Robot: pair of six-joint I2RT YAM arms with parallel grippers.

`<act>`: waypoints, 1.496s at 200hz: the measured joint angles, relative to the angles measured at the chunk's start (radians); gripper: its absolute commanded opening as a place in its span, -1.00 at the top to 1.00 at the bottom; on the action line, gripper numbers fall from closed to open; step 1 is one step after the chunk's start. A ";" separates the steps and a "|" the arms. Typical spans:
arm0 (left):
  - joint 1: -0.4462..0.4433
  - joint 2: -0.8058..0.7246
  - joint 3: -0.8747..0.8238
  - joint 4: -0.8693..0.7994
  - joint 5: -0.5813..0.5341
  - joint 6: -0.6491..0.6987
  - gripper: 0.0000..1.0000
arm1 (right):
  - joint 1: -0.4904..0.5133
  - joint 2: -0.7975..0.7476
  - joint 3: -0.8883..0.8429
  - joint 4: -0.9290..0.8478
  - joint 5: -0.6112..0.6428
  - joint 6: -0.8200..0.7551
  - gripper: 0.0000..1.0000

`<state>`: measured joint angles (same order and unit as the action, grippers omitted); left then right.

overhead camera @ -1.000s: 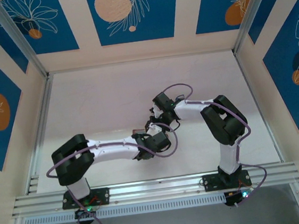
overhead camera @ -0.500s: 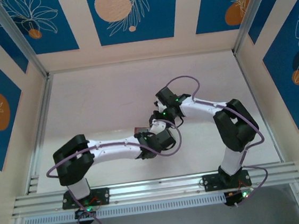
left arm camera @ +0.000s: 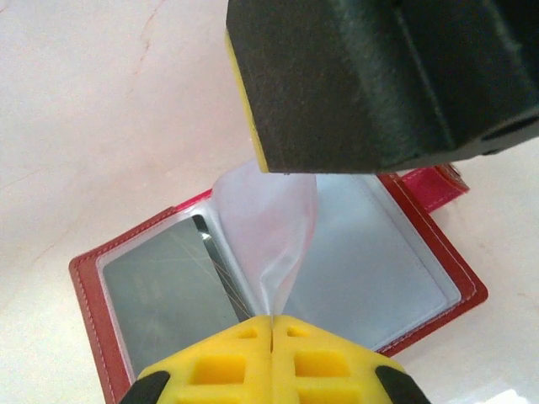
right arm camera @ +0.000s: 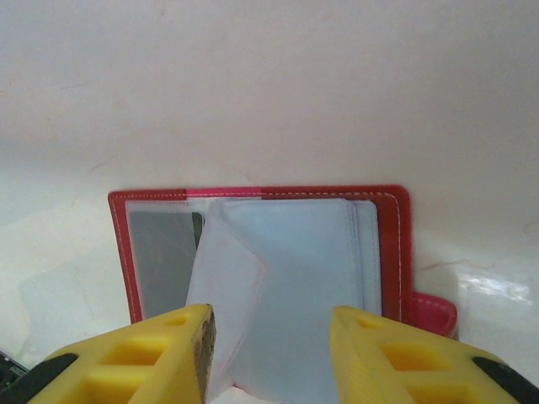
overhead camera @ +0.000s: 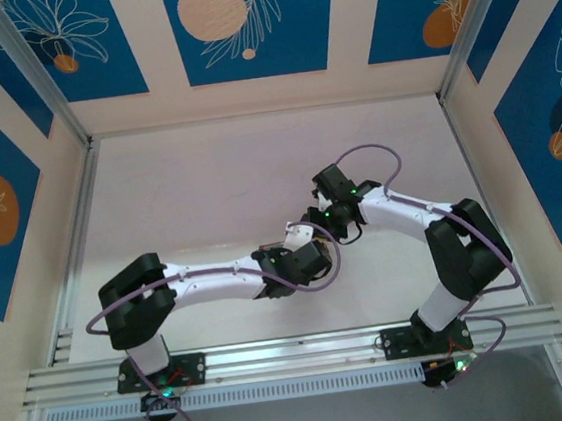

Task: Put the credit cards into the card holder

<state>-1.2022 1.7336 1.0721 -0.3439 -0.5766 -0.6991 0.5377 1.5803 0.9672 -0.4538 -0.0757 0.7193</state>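
The red card holder (left arm camera: 84, 286) lies open on the table, its pale clear sleeves facing up. A dark credit card (left arm camera: 164, 290) sits inside the left sleeve. My left gripper (left arm camera: 271, 324) is shut on the edge of one clear sleeve (left arm camera: 269, 227) and holds it lifted from the spine. In the right wrist view the card holder (right arm camera: 392, 244) lies just ahead of my right gripper (right arm camera: 271, 353), which is open and holds nothing. The lifted sleeve (right arm camera: 227, 286) stands next to its left finger, and the dark card (right arm camera: 160, 261) shows behind it. The yellowish card is out of view.
Both grippers meet near the table's middle, left gripper (overhead camera: 300, 244) and right gripper (overhead camera: 314, 222) close together. The card holder's snap tab (right arm camera: 434, 311) sticks out at its right side. Pale bare table (overhead camera: 207, 178) surrounds them, with frame rails at the sides.
The right arm has swung its elbow to the right and its gripper has shifted right, a little away from the left one. The left arm has hardly moved.
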 measured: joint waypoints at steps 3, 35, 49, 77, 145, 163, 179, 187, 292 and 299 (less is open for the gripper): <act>0.000 0.000 0.000 0.006 0.002 0.000 1.00 | -0.003 -0.003 -0.003 0.001 -0.002 0.001 0.15; 0.000 0.005 -0.006 0.050 0.023 -0.003 1.00 | -0.020 -0.015 -0.014 0.002 -0.005 0.015 0.18; 0.000 0.005 -0.010 0.061 0.030 -0.003 1.00 | -0.028 -0.017 -0.027 0.011 -0.011 0.032 0.17; 0.002 0.026 -0.053 0.064 0.082 0.004 1.00 | -0.055 -0.023 -0.051 0.038 -0.064 0.053 0.16; 0.002 0.053 -0.092 0.063 0.109 0.023 1.00 | 0.017 0.067 0.108 0.053 -0.064 0.044 0.23; 0.002 0.041 -0.106 0.068 0.108 0.014 1.00 | 0.024 0.065 0.106 0.047 -0.049 0.048 0.34; 0.002 0.031 -0.117 0.067 0.104 -0.001 1.00 | 0.037 0.053 0.097 0.040 -0.020 0.055 0.56; 0.002 0.029 -0.120 0.067 0.104 -0.006 1.00 | 0.046 0.044 0.089 0.036 -0.006 0.062 0.67; 0.002 -0.016 -0.167 0.067 0.105 -0.036 1.00 | 0.092 0.098 0.018 0.047 0.037 0.097 1.00; 0.002 -0.016 -0.167 0.066 0.105 -0.036 1.00 | 0.094 0.108 0.018 0.049 0.043 0.098 1.00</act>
<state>-1.2003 1.7172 0.9047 -0.2775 -0.4717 -0.7349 0.6319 1.6882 0.9848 -0.4046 -0.0326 0.8169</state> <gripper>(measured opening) 0.040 0.051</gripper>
